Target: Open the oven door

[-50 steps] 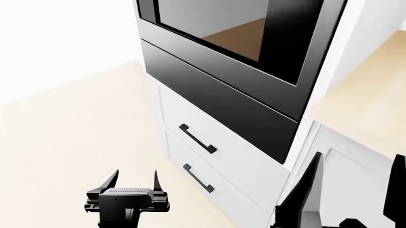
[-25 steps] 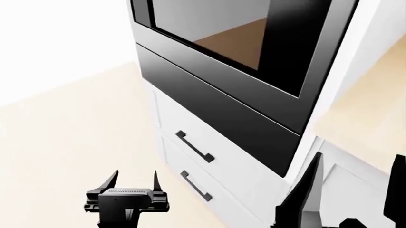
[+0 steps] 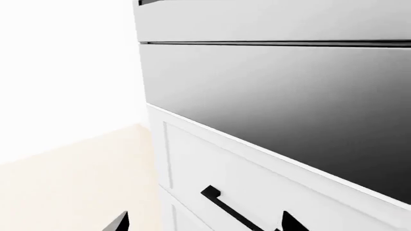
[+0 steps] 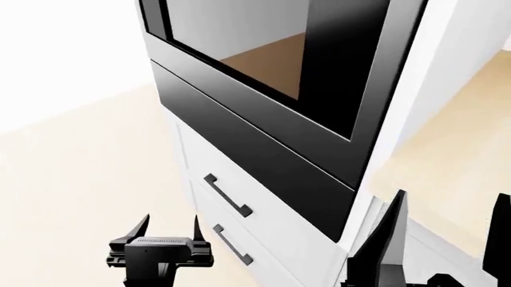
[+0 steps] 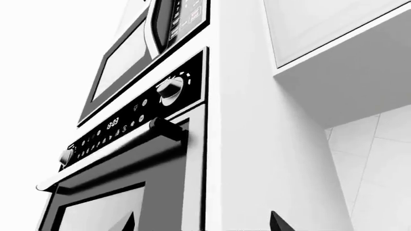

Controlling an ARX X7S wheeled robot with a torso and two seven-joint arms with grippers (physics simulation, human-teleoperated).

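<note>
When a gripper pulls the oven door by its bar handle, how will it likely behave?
The oven door is a wide glass-fronted panel, so probably heavy and rigid, likely swinging rather than flexing. Its bar handle looks smooth and rounded, so jaws might slip without a firm close.

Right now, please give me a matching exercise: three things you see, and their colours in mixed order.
Things:
1. oven door
2. upper drawer front
3. floor

Colours:
A. pale beige
B. glossy black with a glass window
C. white

Pairs: 1-B, 2-C, 3-A
</note>
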